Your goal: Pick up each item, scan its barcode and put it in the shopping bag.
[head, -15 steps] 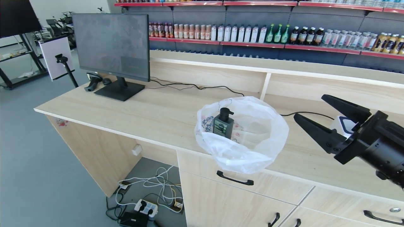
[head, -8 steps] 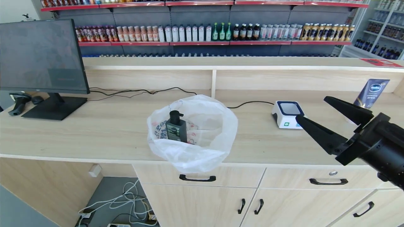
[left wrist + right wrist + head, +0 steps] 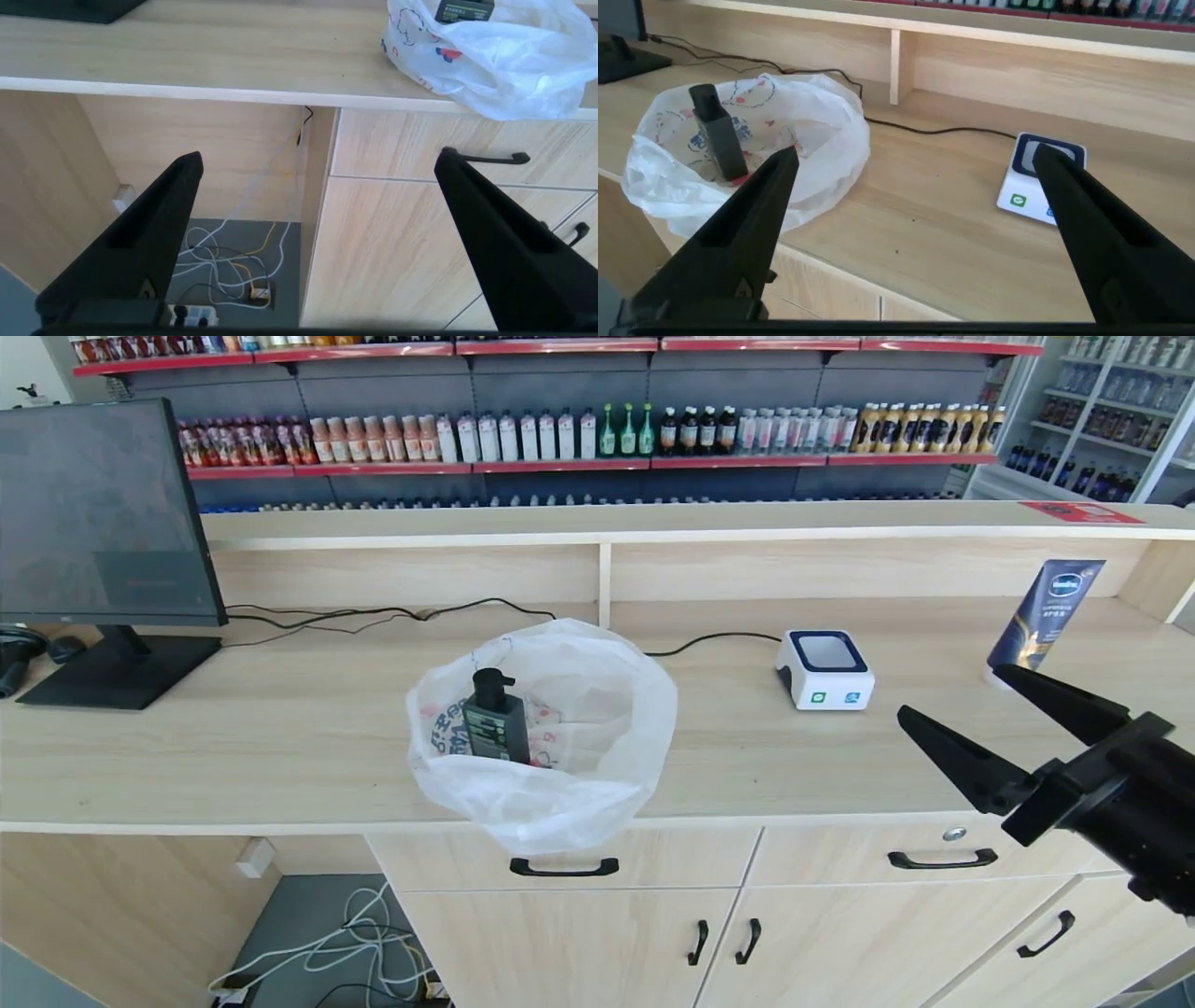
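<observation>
A white plastic shopping bag (image 3: 551, 737) sits open at the counter's front edge, with a dark pump bottle (image 3: 493, 717) standing upright inside it. The bag (image 3: 794, 140) and bottle (image 3: 717, 133) also show in the right wrist view. A white barcode scanner (image 3: 825, 669) lies right of the bag, also seen as the scanner (image 3: 1038, 181). A blue tube-like item (image 3: 1046, 613) stands at the far right. My right gripper (image 3: 971, 723) hangs open and empty over the counter's front right. My left gripper (image 3: 318, 177) is open in front of the counter, facing the cabinet fronts, with the bag (image 3: 495, 47) to its right.
A monitor (image 3: 98, 523) stands at the counter's left with cables trailing behind the bag. A raised back ledge (image 3: 653, 523) runs along the counter. Drawers and cabinet doors (image 3: 653, 915) sit below the front edge. Shelves of bottles (image 3: 597, 429) fill the far wall.
The head camera has swung right, shifting the whole scene left and bringing the scanner and blue item into view. The right gripper sits slightly lower in the picture, still open.
</observation>
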Robot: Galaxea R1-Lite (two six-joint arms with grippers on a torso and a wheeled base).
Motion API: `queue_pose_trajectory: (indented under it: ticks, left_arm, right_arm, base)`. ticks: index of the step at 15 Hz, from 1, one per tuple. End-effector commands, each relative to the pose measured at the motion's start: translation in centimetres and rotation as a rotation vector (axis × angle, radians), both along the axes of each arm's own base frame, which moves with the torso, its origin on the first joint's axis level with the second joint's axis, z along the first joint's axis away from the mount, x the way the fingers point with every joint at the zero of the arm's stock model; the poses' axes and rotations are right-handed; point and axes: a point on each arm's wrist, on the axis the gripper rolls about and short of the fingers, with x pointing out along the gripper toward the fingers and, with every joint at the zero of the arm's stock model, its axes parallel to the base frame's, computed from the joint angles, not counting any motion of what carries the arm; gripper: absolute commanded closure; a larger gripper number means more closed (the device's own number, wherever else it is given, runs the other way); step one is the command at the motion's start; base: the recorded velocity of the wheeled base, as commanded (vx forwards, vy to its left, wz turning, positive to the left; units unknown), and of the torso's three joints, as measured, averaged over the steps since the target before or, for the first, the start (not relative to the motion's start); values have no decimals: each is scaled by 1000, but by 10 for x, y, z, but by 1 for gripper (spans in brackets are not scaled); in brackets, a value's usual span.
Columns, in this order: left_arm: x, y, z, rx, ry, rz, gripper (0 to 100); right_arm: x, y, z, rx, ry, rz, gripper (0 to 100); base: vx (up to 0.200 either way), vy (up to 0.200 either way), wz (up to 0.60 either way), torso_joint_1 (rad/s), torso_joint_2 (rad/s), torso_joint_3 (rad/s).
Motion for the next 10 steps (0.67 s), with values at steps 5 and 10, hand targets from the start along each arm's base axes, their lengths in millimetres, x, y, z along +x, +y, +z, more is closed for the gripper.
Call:
queue_pose_trajectory:
  ticks: [5, 10]
  left_arm:
    - [0, 0, 0, 0, -1, -1, 0]
    - [0, 0, 0, 0, -1, 1, 0]
  right_arm:
    - [2, -2, -1, 13, 12, -7, 0]
    - [4, -10, 1, 36, 12, -55, 0]
  base:
    - [0, -200, 0, 4, 4, 3]
    - [0, -200, 0, 2, 4, 0]
